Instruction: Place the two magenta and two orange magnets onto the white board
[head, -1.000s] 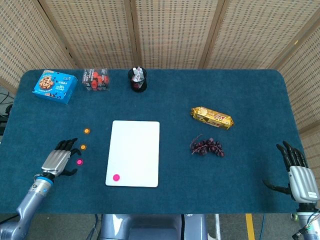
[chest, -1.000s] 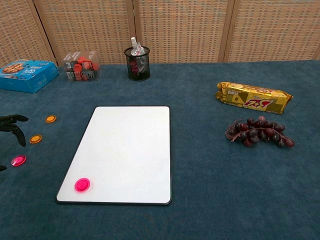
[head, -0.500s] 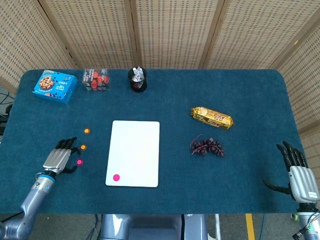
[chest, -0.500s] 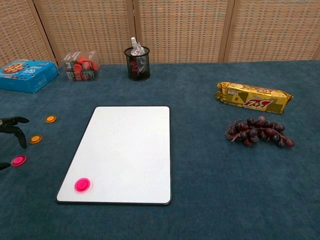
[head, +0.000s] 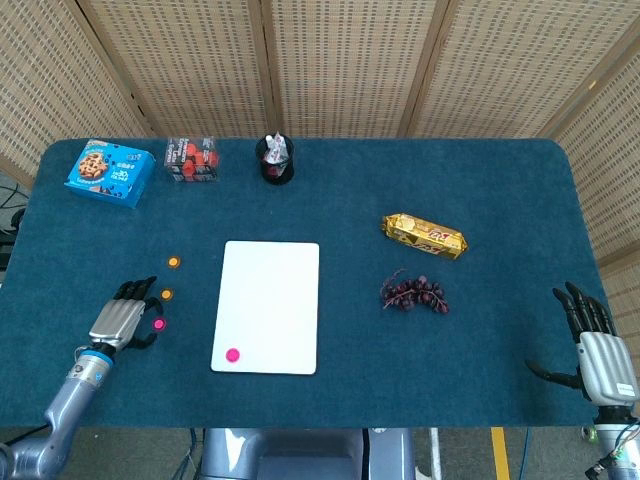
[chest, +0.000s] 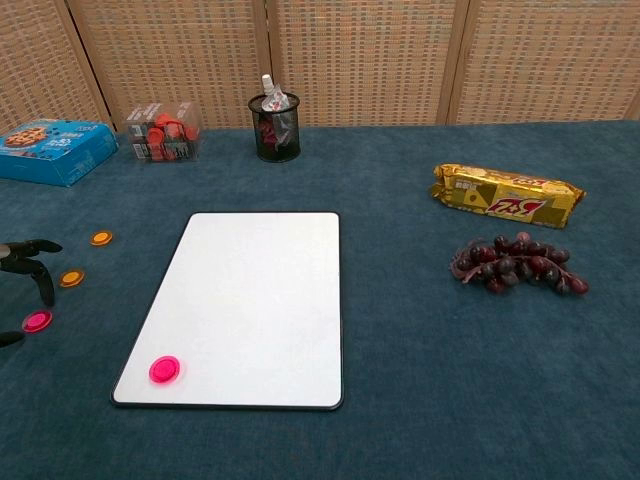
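Left hand poised over the second magenta magnet.
My left hand (head: 118, 320) is open, fingers spread around the loose magenta magnet (head: 158, 324) near the surface's left edge, ready to pinch; one magenta magnet (head: 232, 354) sits on the white board (head: 268, 300); two orange magnets (head: 166, 294) wait beside it.

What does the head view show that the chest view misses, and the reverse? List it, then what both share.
Only the head view shows the right hand, open at the table's near right edge, and the whole left hand.

The chest view shows the gold packet's red lettering larger.

Both show the white board, one magenta magnet on it, another magenta magnet and two orange magnets off it.
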